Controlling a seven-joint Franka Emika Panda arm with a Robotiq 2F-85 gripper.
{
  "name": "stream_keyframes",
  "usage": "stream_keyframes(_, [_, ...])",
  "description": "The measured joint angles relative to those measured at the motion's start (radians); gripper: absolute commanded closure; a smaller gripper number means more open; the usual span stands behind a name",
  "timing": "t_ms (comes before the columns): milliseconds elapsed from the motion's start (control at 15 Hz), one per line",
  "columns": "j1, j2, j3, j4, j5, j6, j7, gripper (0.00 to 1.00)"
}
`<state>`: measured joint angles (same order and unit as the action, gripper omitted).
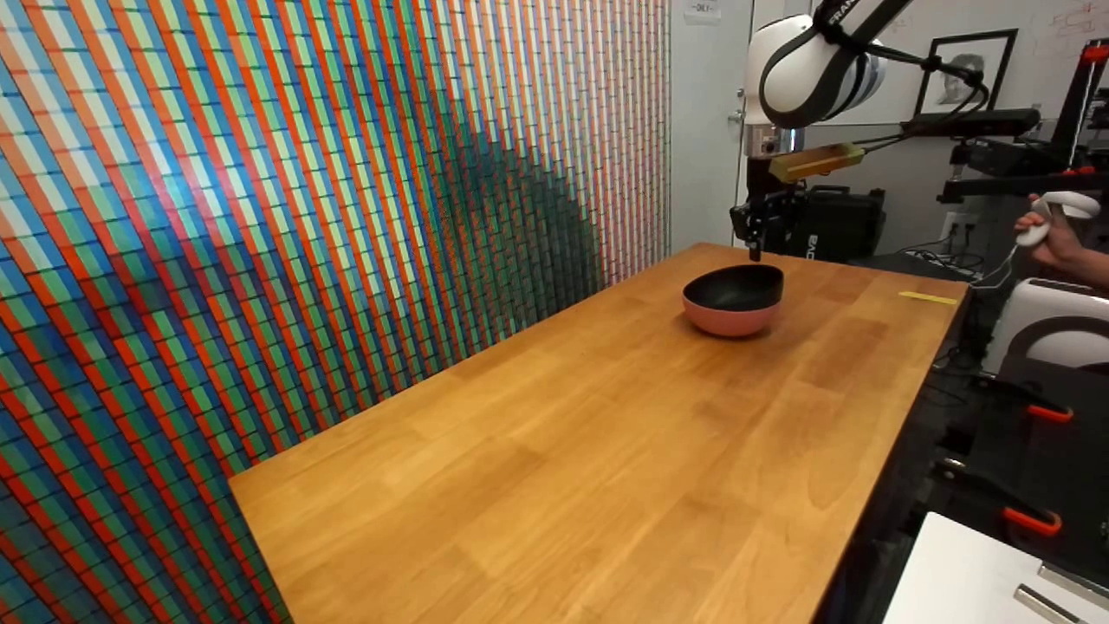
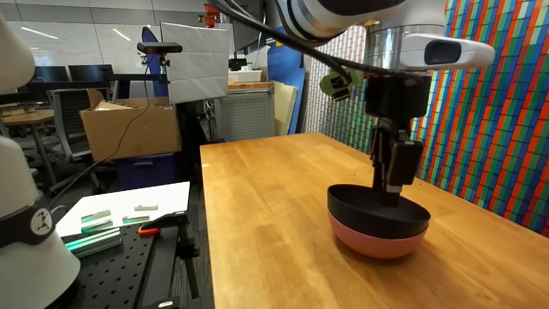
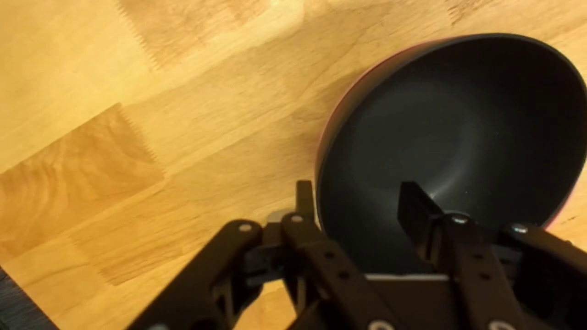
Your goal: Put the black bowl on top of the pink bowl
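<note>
The black bowl (image 2: 364,221) rests inside the pink bowl (image 2: 377,246) on the wooden table. In an exterior view the black bowl (image 1: 736,290) looks a little tilted, its rim standing higher above the pink bowl (image 1: 732,322) on one side. In the wrist view the black bowl's inside (image 3: 412,128) is bare, and only a thin edge of the pink bowl (image 3: 560,213) shows. My gripper (image 3: 357,185) is open, one finger just outside the rim and one over the black bowl's inside. In both exterior views the gripper (image 2: 386,193) (image 1: 755,251) points down at the bowl.
The wooden table (image 1: 537,459) runs along a wall of coloured tiles (image 1: 346,173). A yellow strip (image 1: 927,297) lies near a table edge. A white board with small pieces (image 2: 128,204) and a cardboard box (image 2: 133,128) stand beside the table.
</note>
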<state>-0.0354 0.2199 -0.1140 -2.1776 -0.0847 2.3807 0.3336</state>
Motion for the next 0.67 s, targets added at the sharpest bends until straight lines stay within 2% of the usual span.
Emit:
stream_keyframes(133, [0.000,-0.015,0.000,0.001,0.000,0.000,-0.001,0.02])
stream_keyframes(200, [0.000,-0.027,0.000,0.002,0.000,-0.001,-0.002,0.00])
stream_keyframes(667, [0.013,-0.206,0.045,0.002,-0.001,-0.075,-0.072,0.00])
